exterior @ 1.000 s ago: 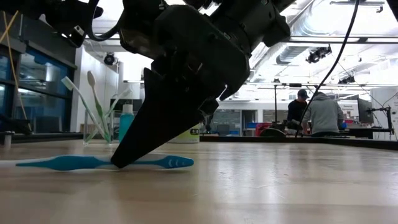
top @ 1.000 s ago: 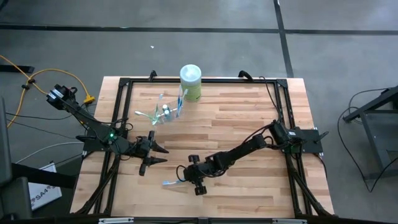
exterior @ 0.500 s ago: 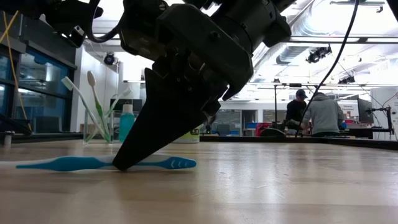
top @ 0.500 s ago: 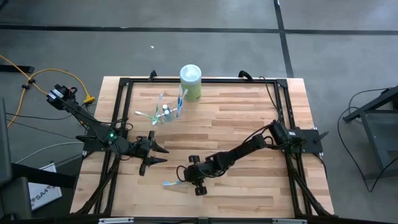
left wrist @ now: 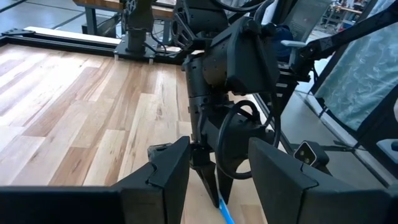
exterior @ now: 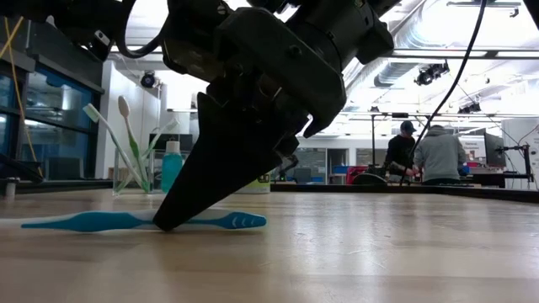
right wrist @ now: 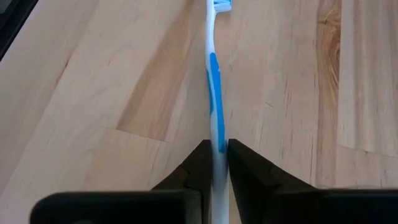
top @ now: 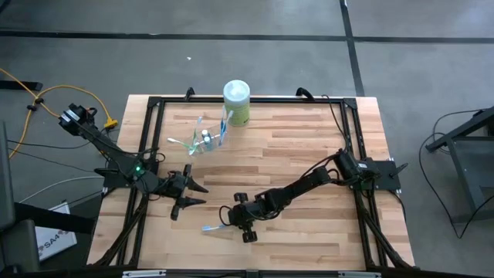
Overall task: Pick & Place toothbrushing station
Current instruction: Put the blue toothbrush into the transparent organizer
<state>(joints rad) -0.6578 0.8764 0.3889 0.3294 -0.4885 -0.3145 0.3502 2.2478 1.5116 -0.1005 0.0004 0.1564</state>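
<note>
Right wrist view: right gripper (right wrist: 216, 163) fingers pinched onto blue-and-white toothbrush (right wrist: 213, 81), handle running lengthwise straight ahead between them, lying flat on wooden table (right wrist: 93, 74). High view: clear cup (top: 207, 140) with brushes far-left of gripper. Left gripper (top: 187, 194) open, idle, nearer cup.

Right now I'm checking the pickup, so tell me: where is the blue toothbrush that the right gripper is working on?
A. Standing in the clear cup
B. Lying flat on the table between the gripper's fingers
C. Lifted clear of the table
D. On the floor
B: the blue toothbrush lies flat on the table, with the right gripper closed on its handle.
</note>
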